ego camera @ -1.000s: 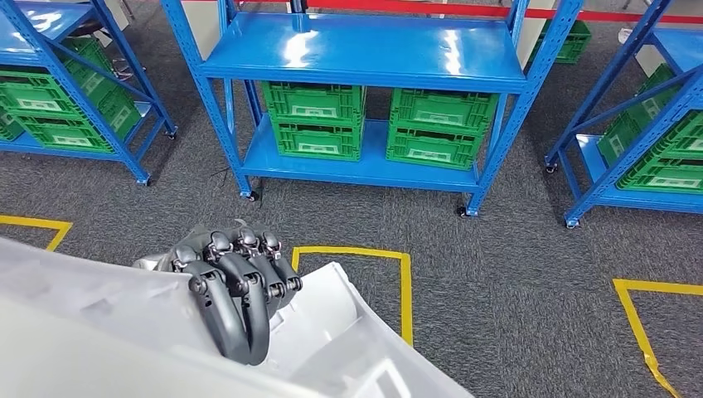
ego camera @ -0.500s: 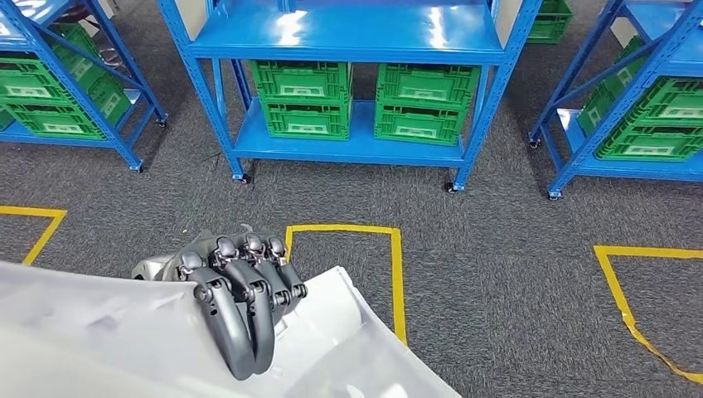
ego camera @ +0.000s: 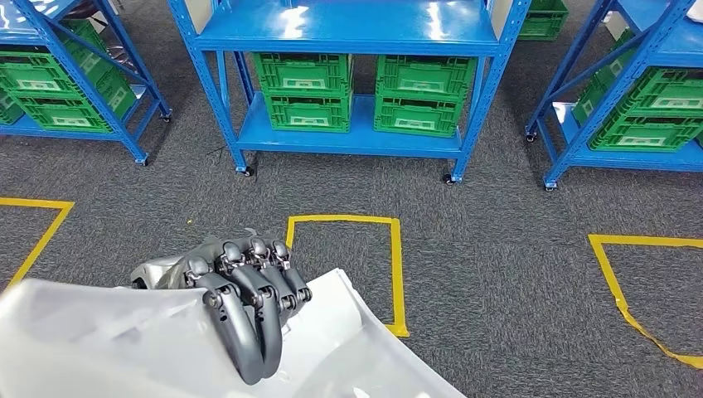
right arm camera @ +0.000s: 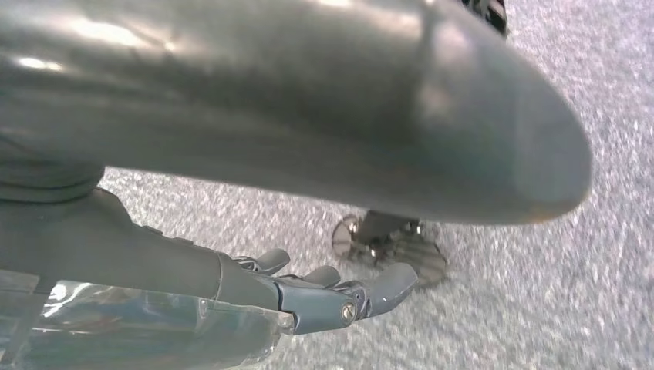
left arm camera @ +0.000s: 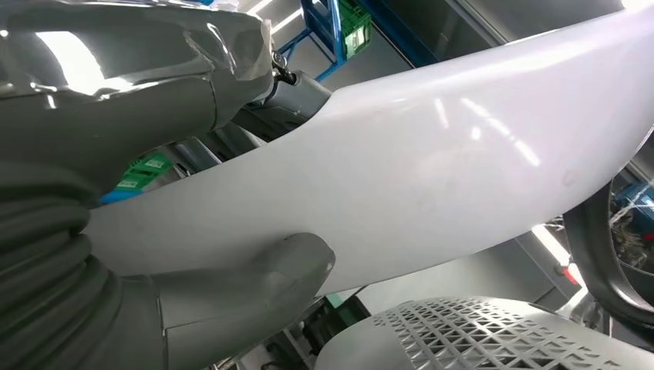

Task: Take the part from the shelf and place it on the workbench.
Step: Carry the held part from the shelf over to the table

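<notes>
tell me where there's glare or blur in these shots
Head view: sharp, with ceiling-light glare on the blue shelf. Left wrist view: bright highlights on the white part and the left robot hand. Right wrist view: the thumb is close and soft, and the carpet is blurred.

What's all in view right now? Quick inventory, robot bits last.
White part: one, white and glossy, large curved panel low in the head view, held by the left hand.
Blue shelf racks: three, blue, one straight ahead, one at each side, partly cut off.
Green crates: four on the middle rack's lower shelf in two stacks of two; more on the side racks, count unclear.
Yellow tape outlines: three partly showing, yellow, on the grey carpet.
Left hand: one, dark grey, fingers curled over the part's edge, thumb under it.
Right hand: one, grey, fingers apart, holding nothing, over the carpet.
</notes>
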You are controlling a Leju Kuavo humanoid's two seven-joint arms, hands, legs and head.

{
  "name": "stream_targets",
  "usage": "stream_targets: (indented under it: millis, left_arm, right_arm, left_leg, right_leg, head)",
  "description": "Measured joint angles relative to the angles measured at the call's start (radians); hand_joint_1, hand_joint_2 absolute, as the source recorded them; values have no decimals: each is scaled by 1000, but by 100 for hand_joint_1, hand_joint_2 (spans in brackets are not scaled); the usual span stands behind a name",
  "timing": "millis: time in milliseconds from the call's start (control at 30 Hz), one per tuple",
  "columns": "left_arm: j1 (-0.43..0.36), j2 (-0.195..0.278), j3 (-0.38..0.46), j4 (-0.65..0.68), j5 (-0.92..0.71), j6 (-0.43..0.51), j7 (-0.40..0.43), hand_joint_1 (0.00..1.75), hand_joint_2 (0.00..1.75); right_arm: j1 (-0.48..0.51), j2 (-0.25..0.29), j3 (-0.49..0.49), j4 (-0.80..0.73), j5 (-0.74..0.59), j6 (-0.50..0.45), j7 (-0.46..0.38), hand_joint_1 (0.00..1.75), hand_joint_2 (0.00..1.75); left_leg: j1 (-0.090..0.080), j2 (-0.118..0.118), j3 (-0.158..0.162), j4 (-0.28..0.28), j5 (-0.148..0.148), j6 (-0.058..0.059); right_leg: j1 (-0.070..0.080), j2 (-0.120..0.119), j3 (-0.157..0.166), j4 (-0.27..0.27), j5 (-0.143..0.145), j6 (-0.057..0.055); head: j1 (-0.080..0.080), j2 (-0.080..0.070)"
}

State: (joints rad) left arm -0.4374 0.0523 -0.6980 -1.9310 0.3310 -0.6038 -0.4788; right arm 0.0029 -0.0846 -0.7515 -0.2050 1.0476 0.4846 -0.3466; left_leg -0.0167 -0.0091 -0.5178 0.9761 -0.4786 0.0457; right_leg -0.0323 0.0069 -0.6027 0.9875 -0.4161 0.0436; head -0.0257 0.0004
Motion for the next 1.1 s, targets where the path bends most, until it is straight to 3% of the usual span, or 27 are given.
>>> stream_targets:
  millis: [67, 133, 167, 200, 233, 267, 333, 400, 433, 500, 533, 567, 600, 667, 700, 733, 767, 800, 833, 900, 933, 967, 1033, 1067, 1100]
  left_arm:
    - [-4, -1, -1, 1, -1, 1, 0, 175, 175]
    - [-7, -1, -4, 2, -1, 3, 1, 175, 175]
    - [-8, -1, -5, 2, -2, 3, 1, 175, 175]
    - [-7, -1, -6, 3, -2, 3, 2, 175, 175]
    - [-8, -1, -7, 4, -2, 3, 2, 175, 175]
    - [-8, -1, -8, 4, -2, 3, 2, 175, 175]
    - [-8, -1, -10, 5, -2, 4, 2, 175, 175]
    - [-9, -1, -13, 4, -2, 5, 4, 175, 175]
    - [-10, -1, -15, 4, -2, 5, 5, 175, 175]
    - [-10, 0, -17, 4, -3, 5, 6, 175, 175]
    - [-10, 1, -18, 4, -2, 5, 7, 175, 175]
    - [-10, 2, -18, 4, -3, 5, 7, 175, 175]
    - [-10, 4, -18, 4, -4, 5, 8, 175, 175]
    - [-11, 6, -18, 4, -6, 6, 10, 175, 175]
    - [-10, 8, -18, 4, -7, 6, 10, 175, 175]
    - [-10, 8, -18, 4, -8, 6, 11, 175, 175]
    - [-10, 9, -19, 4, -8, 6, 11, 175, 175]
    - [-11, 9, -20, 4, -9, 6, 11, 175, 175]
    - [-11, 10, -20, 4, -11, 6, 11, 175, 175]
    - [-14, 10, -22, 2, -16, 6, 12, 175, 175]
    - [-15, 10, -23, 1, -18, 6, 11, 175, 175]
    - [-17, 10, -24, 0, -20, 6, 11, 175, 175]
    - [-19, 9, -26, 0, -21, 6, 11, 175, 175]
    - [-20, 9, -27, 0, -22, 6, 11, 175, 175]
    - [-21, 8, -28, -1, -21, 6, 11, 175, 175]
  right_arm:
    - [1, 1, 0, 2, 1, 0, -1, 0, 0]
    - [1, 0, 0, 4, 3, 1, -1, 0, 0]
    - [0, -2, 0, 4, 3, 1, -2, 0, 0]
    - [0, -3, 0, 4, 3, 1, -2, 0, 0]
    - [0, -3, 0, 5, 3, 1, -2, 0, 0]
    - [0, -4, 0, 5, 3, 1, -2, 0, 0]
    - [-3, -5, 1, 5, 5, 1, -2, 0, 0]
    - [-8, -6, 1, 5, 6, 2, -3, 0, 0]
    - [-9, -6, 1, 6, 8, 2, -4, 0, 0]
    - [-9, -5, 3, 8, 11, 2, -12, 0, 0]
    - [-9, -6, 5, 9, 12, 2, -17, 0, 0]
    - [-10, -6, 6, 10, 12, 2, -23, 0, 0]
    - [-11, -6, 7, 11, 11, 3, -27, 0, 0]
    - [-12, -8, 8, 12, 5, 3, -30, 0, 0]
    - [-12, -8, 8, 12, 3, 3, -31, 0, 0]
    - [-12, -8, 8, 13, 2, 3, -31, 0, 0]
    - [-12, -9, 8, 13, 1, 3, -31, 0, 0]
    - [-12, -9, 8, 13, -1, 3, -31, 0, 0]
    - [-13, -8, 8, 14, -2, 3, -31, 0, 0]
    - [-17, -6, 7, 14, -6, 3, -31, 0, 0]
    - [-18, -5, 7, 15, -7, 3, -31, 0, 0]
    - [-19, -4, 7, 15, -8, 4, -31, 0, 0]
    - [-17, -4, 7, 19, -8, 4, -32, 0, 0]
    - [-16, -3, 7, 21, -6, 4, -34, 0, 0]
    - [-15, -3, 7, 22, -5, 4, -36, 0, 0]
  left_leg:
    - [3, 7, -8, -23, 27, 12]
    - [4, 11, -30, -31, 50, 19]
    - [3, 13, -44, -29, 60, 19]
    - [2, 15, -58, -26, 70, 19]
    - [2, 16, -74, -23, 79, 18]
    - [3, 17, -91, -17, 89, 15]
    - [4, 18, -127, 1, 105, 7]
    - [2, 18, -153, 20, 119, -4]
    - [2, 19, -160, 25, 127, -10]
    - [5, 19, -166, 29, 139, -21]
    - [8, 17, -171, 40, 125, -28]
    - [10, 16, -179, 65, 89, -34]
    - [13, 14, -189, 109, 35, -40]
    - [18, 13, -205, 233, -73, -50]
    - [20, 13, -207, 289, -96, -52]
    - [21, 12, -198, 322, -93, -52]
    - [21, 11, -174, 324, -72, -49]
    - [20, 6, -133, 289, -45, -43]
    - [18, -7, -75, 223, -32, -33]
    - [13, -34, 40, 67, -53, -14]
    - [9, -43, 72, 18, -67, -8]
    - [5, -41, 83, -8, -71, -5]
    - [3, -27, 69, -24, -41, 5]
    - [4, -19, 57, -33, -23, 13]
    - [6, -11, 42, -40, -3, 18]
  right_leg:
    - [3, -1, -21, 37, -38, -6]
    - [5, -3, -62, 153, -120, -17]
    - [5, -3, -80, 220, -153, -17]
    - [5, -3, -88, 269, -168, -11]
    - [4, -3, -80, 289, -163, -1]
    - [3, -3, -54, 271, -142, 11]
    - [0, -4, 42, 147, -109, 27]
    - [4, -2, 118, 28, -119, 16]
    - [8, 0, 130, 3, -129, 5]
    - [10, -1, 116, 2, -120, -15]
    - [9, -2, 108, 4, -111, -25]
    - [7, -4, 98, 3, -100, -35]
    - [6, -5, 86, 2, -87, -41]
    - [9, -4, 59, 4, -59, -46]
    - [10, -3, 43, 5, -45, -45]
    - [12, 0, 25, 5, -31, -44]
    - [13, 3, 8, 6, -17, -43]
    - [15, 7, -8, 6, -4, -41]
    - [16, 12, -21, 6, 9, -39]
    - [17, 24, -37, 4, 35, -30]
    - [13, 30, -41, 0, 47, -24]
    - [11, 37, -43, -6, 61, -16]
    - [7, 38, -53, -12, 71, -9]
    - [8, 31, -65, 5, 50, -14]
    - [9, 22, -81, 41, 10, -22]
  head:
    - [2, 0]
    - [5, 0]
    - [6, 0]
    - [6, 0]
    - [6, 0]
    - [6, 0]
    - [7, 0]
    - [6, 0]
    - [5, 0]
    - [5, 0]
    - [5, 0]
    - [4, 0]
    - [3, 0]
    - [0, 0]
    - [0, 0]
    - [0, 0]
    - [0, 0]
    - [0, 0]
    - [0, 0]
    - [1, 0]
    - [1, 0]
    - [0, 0]
    - [-1, 0]
    - [0, 0]
    - [3, 0]
